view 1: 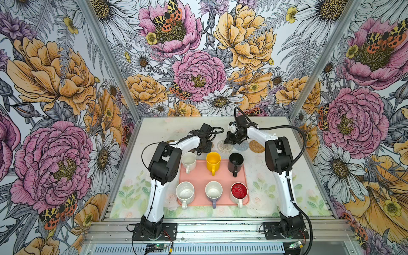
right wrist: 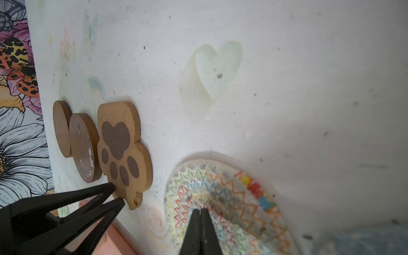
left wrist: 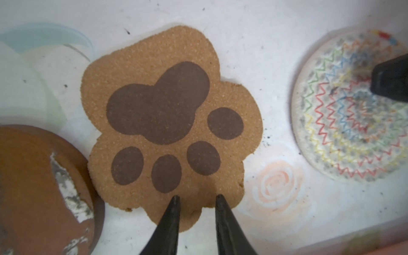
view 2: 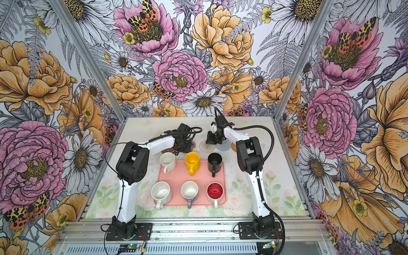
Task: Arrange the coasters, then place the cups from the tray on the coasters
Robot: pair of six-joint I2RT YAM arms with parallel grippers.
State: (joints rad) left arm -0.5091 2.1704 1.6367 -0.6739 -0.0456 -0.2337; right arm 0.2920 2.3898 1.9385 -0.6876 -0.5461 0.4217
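Poised left end effector [left wrist: 197, 196], parted and empty, over toe end of paw coaster [left wrist: 163, 114]; right end effector [right wrist: 200, 209] clenched, farther off.

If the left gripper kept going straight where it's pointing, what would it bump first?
Probably the paw coaster. The left gripper has its slightly parted tips right at the coaster's edge, maybe touching it.

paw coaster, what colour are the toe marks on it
Dark brown marks on the tan paw coaster, clearest in the left wrist view.
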